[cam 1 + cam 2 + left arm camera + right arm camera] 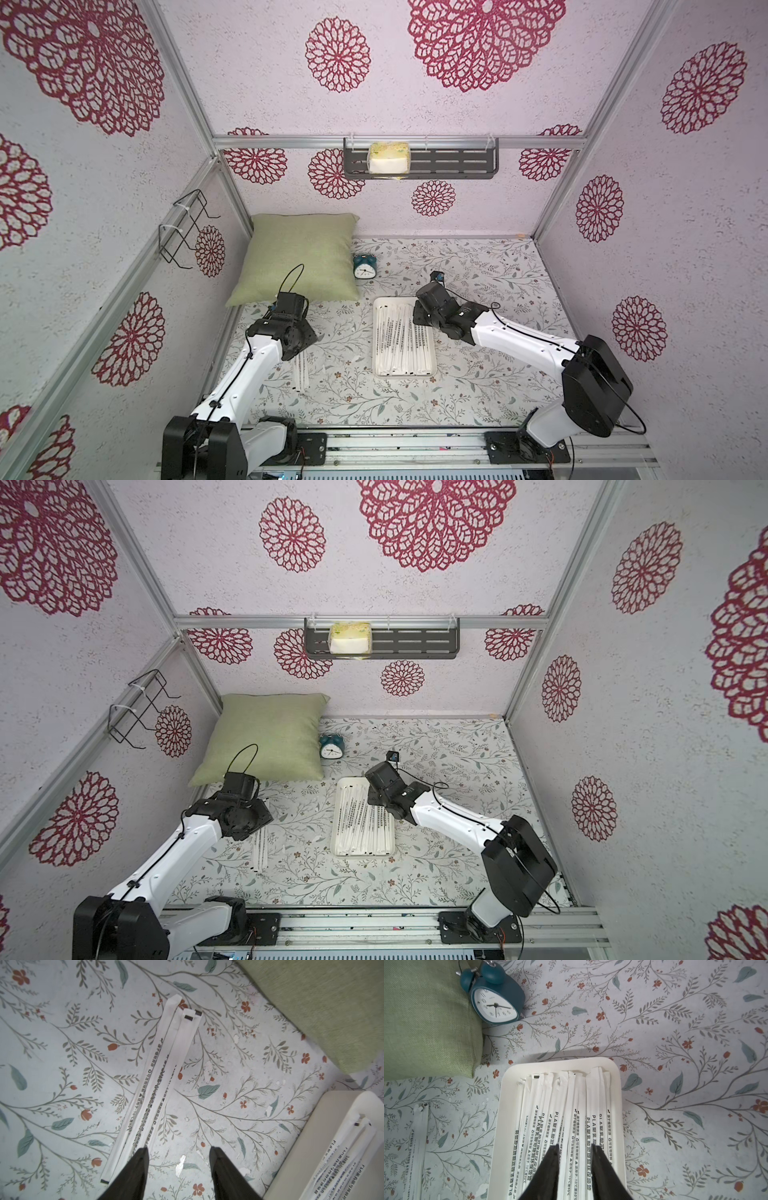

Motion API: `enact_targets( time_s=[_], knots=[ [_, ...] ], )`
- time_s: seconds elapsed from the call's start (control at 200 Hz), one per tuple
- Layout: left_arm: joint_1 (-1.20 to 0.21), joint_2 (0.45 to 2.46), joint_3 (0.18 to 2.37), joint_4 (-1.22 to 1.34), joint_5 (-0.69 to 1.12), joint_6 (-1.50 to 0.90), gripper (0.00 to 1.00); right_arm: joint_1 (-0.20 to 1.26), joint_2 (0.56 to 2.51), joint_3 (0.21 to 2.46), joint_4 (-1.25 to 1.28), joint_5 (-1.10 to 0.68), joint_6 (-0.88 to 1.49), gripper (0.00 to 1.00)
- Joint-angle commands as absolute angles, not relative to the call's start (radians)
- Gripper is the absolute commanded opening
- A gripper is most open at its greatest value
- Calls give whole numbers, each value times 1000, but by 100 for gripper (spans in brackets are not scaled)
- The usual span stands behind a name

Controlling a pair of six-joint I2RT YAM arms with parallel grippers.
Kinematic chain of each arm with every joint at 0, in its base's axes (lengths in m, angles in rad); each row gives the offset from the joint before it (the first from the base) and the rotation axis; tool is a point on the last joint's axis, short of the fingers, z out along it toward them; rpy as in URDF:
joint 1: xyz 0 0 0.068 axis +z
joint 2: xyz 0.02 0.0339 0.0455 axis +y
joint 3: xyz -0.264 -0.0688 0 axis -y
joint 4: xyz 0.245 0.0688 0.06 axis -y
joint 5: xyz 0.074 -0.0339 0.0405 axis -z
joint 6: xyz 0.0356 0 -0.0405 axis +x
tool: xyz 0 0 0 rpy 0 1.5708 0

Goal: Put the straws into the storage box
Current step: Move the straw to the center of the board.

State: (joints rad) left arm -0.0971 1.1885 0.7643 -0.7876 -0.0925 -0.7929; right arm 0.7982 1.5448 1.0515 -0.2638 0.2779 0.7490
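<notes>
The storage box (pixel 375 332) (pixel 333 820) (pixel 562 1064) is a shallow white tray in the middle of the floral table. Several straws (pixel 403 345) (pixel 571 1105) lie lengthwise in it. My right gripper (pixel 575 1146) hovers over them, open, its fingers apart with nothing pinched. A few more straws (pixel 300 370) (pixel 259 850) (pixel 158 1084) lie side by side on the table left of the box. My left gripper (pixel 178 1149) stands open just above them. One finger is over the bundle's edge, and bare table shows between the fingers. In both top views the wrists hide the fingertips.
A green pillow (pixel 299 257) lies at the back left, with a teal alarm clock (pixel 365 266) beside it, just behind the box. A dark slotted shelf (pixel 419 162) holding a tissue pack hangs on the back wall. A wire rack (pixel 187 228) hangs on the left wall.
</notes>
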Motion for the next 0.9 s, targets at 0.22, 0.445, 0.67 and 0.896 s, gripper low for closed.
enact_targets(
  time_s=[0.22, 0.445, 0.67, 0.896],
  knots=[
    [56, 1357, 790, -743, -70, -737, 65, 793, 1534, 976, -196, 175, 685, 32],
    [111, 1386, 715, -570, 17, -764, 83, 769, 1509, 968, -202, 182, 643, 32],
    [64, 1408, 638, -414, 102, -832, 82, 752, 1497, 943, -188, 180, 634, 32],
    [-231, 1471, 705, -428, 16, -946, 81, 752, 1497, 925, -182, 167, 640, 32]
  ],
)
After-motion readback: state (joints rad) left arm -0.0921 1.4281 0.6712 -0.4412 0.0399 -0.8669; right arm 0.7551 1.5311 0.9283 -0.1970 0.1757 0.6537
